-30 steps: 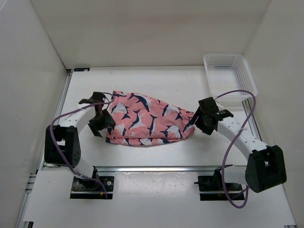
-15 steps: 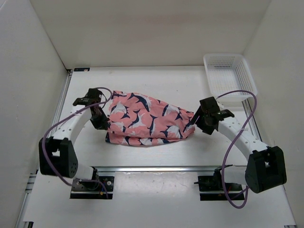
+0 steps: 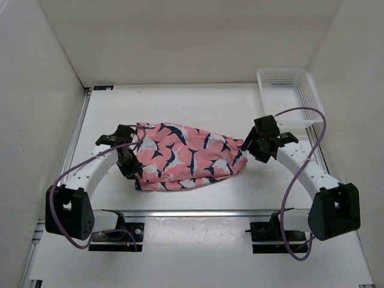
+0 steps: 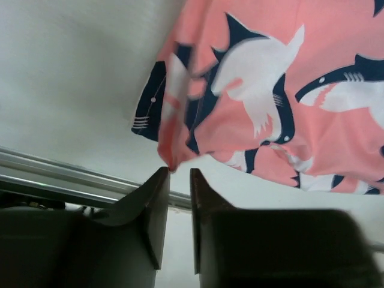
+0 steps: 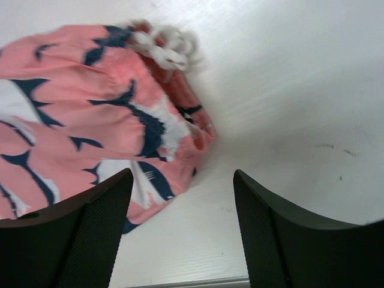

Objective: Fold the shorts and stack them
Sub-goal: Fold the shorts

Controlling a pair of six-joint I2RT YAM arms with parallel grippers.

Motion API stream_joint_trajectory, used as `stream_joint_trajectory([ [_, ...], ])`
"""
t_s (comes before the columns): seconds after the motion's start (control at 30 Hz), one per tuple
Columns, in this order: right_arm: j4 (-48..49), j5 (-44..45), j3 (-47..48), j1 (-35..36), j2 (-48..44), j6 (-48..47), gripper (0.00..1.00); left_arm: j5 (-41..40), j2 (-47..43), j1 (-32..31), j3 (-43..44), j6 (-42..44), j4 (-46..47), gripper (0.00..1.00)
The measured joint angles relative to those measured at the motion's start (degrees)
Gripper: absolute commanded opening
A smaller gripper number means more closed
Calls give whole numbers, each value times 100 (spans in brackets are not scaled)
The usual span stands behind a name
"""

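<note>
- Left gripper: fingers nearly together with only a slit between them, holding nothing, just at a hem corner of the shark-print shorts.
- Right gripper: spread wide and holding nothing; the shorts' gathered end lies just ahead, upper left of its wrist view.
- The shorts lie bunched at the centre of the top view, between both grippers.

White walls, white table, even light.

White mesh basket at the white table's far right corner, metal rail along the near edge
</note>
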Motion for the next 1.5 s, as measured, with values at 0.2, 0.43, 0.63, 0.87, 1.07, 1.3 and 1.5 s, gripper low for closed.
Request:
stream_joint_trajectory([
  [0.2,33,-289,1211,-2,833,-446,19,-59,157,-44,389,-96,-173,95],
  [0.43,162,-629,2293,57,2308,-667,0,-149,835,-44,1386,-98,219,80],
  [0.63,144,-372,2675,203,3445,-588,0,-157,2083,-57,1528,-11,457,78],
  [0.87,-372,291,2951,358,3873,-376,0,-155,2280,-79,1541,173,481,78],
  [1.07,-424,597,3340,852,3049,-378,4,-136,2249,-79,1711,273,481,78],
  [1.3,-223,529,3340,1073,2804,-444,4,-103,2238,-79,1816,330,496,78],
  [1.5,-179,422,2778,1040,3639,-313,18,-85,2238,-79,1816,358,496,80],
])
